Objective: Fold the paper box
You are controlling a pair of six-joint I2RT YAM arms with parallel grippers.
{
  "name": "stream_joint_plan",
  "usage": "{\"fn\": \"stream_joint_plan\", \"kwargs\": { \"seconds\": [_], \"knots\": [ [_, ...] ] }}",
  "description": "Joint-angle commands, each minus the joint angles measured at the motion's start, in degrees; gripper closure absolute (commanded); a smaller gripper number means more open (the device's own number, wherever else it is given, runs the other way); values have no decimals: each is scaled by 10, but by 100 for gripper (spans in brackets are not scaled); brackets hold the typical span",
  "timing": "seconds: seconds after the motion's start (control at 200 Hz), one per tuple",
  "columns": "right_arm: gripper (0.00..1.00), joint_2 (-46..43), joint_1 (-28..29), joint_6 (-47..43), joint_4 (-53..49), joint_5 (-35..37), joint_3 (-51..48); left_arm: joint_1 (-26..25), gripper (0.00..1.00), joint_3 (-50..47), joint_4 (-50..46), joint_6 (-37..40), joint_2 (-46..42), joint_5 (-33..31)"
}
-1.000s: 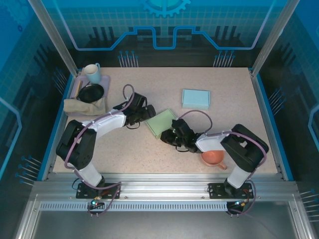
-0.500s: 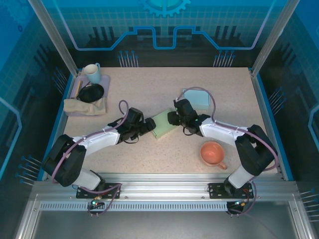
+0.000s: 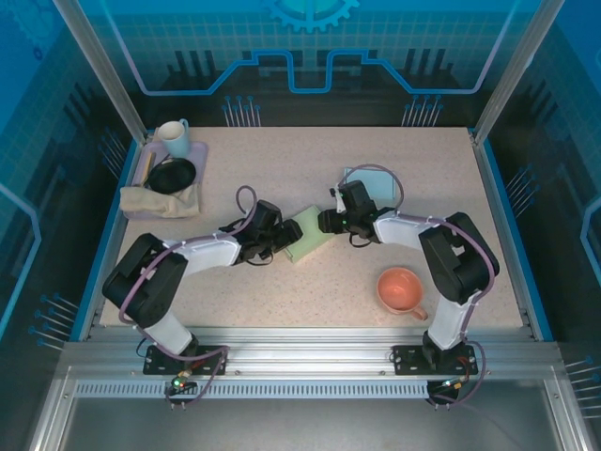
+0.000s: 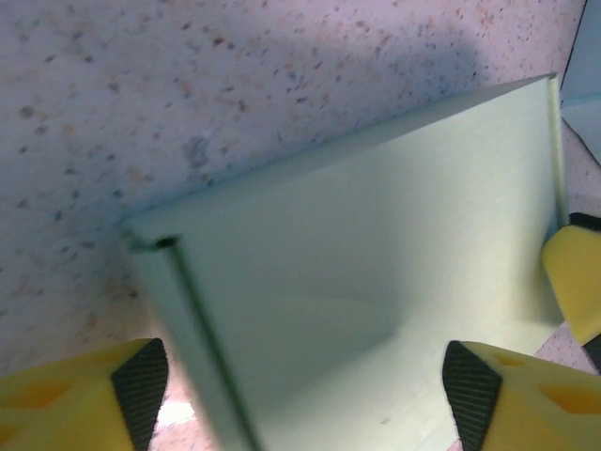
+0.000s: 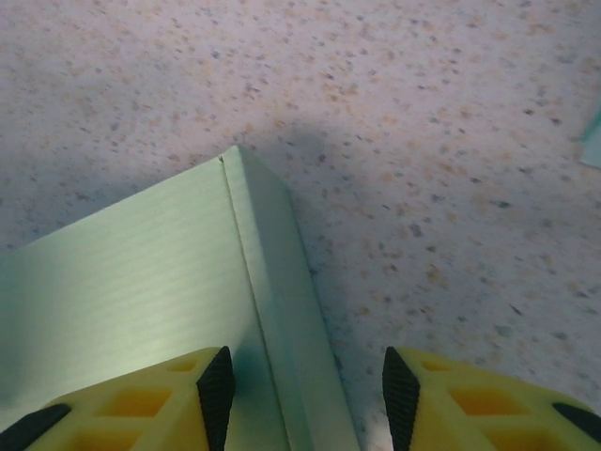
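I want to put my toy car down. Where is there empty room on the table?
Bare spots: the far middle, between the tray and the blue box; the far right corner; and the near strip in front of the green box, beside the orange cup. Crowded: the tray corner and the middle around the green box.

I see the paper box (image 3: 311, 233) mid-table, left gripper (image 3: 289, 236) at its left, right gripper (image 3: 327, 223) at its right, cup (image 3: 402, 289) nearer, rightward.
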Motion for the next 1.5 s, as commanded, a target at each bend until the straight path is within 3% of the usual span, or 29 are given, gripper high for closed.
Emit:
{"fn": "stream_joint_plan", "kwargs": {
  "seconds": [0.0, 0.09, 0.175, 0.39, 0.745, 1.03, 1.275, 1.336, 1.496],
  "knots": [
    [52, 25, -3, 17, 17, -46, 8, 1, 28, 54, 12, 26, 23, -5],
    [53, 35, -4, 27, 25, -68, 13, 8, 37, 91, -4, 44, 53, -7],
    [54, 38, -8, 39, 44, -89, 13, 26, 41, 123, -5, 60, 83, 11],
    [55, 46, -13, 51, 69, -86, 44, 69, 40, 249, -28, 138, 173, 79],
    [55, 115, -13, 34, 67, -46, 147, 107, 39, 373, -96, 197, 252, 41],
    [54, 141, -16, 15, 28, -19, 207, 145, 21, 427, -146, 192, 299, 24],
    [49, 110, -23, 2, 12, -5, 185, 157, 6, 416, -156, 203, 270, -12],
    [48, 90, -26, -1, 7, 2, 172, 158, 1, 402, -151, 205, 252, -17],
    [46, 18, -27, -30, -29, 29, 143, 160, 1, 294, -64, 234, 160, -28]
  ]
}}
